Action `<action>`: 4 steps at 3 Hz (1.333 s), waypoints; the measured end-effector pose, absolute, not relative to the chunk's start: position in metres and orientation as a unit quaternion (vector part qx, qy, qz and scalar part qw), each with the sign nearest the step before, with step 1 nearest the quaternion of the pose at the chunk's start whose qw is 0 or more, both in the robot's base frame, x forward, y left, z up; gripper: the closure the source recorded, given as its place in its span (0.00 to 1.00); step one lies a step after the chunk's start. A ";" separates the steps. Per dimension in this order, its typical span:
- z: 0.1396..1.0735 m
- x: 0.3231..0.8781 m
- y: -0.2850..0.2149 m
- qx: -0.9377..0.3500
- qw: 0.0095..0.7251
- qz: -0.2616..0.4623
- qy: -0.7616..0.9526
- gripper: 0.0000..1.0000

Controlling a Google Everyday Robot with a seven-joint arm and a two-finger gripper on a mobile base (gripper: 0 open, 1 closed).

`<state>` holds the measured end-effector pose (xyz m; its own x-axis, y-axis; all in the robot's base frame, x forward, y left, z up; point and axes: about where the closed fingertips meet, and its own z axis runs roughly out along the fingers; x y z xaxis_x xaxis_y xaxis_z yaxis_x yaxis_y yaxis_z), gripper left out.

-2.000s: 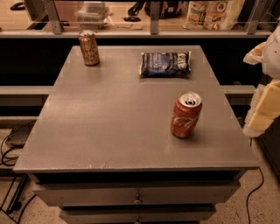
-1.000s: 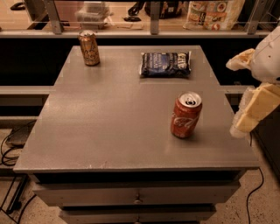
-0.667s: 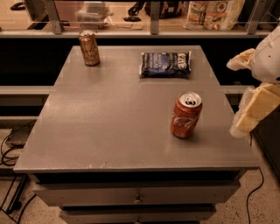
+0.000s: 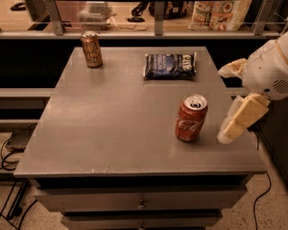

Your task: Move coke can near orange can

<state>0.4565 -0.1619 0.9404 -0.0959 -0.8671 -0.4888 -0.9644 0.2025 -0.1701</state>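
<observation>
- The orange can (image 4: 91, 49) stands upright at the far left corner of the grey table (image 4: 112, 121). It is coppery with a silver top, and its pale markings are too small to read.
- The bare middle of the table lies between the two cans, which are well apart, on a diagonal from far left to near right.
- A dark blue snack bag (image 4: 170, 66) lies flat near the far edge, right of centre. It has pale print, but no word of it can be made out.
- The coke can (image 4: 191, 118) stands upright near the right front of the table, with its opened silver top showing. White script runs down the red side in the Coca-Cola style, though I cannot read it letter by letter.
- The gripper (image 4: 223, 104) hangs at the table's right edge, just beside the coke can and not touching it. Its two pale fingers (image 4: 243, 117) are spread wide and hold nothing.
- Step in hand, as I judge it: the approach to the grasp. The can has not been taken, so none of the carry is done.
- The next move likely calls for bringing the spread fingers in around the can's body from the right and closing squarely, without tipping it. Then comes a lift or slide up the diagonal, passing left of the snack bag, to set the can down just beside the orange can without knocking it.
- Behind the table, a printed package (image 4: 220, 13) sits on a shelf; its text is unreadable.
</observation>
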 end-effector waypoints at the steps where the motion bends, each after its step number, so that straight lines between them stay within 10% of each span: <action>1: 0.932 0.470 -0.134 -0.621 0.308 0.127 0.710 0.00; 3: 0.908 0.484 -0.105 -0.608 0.344 0.174 0.694 0.00; 4: 0.897 0.485 -0.104 -0.599 0.343 0.190 0.699 0.18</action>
<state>0.4853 -0.1038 0.8972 -0.0478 -0.7065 -0.7061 -0.9665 0.2112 -0.1458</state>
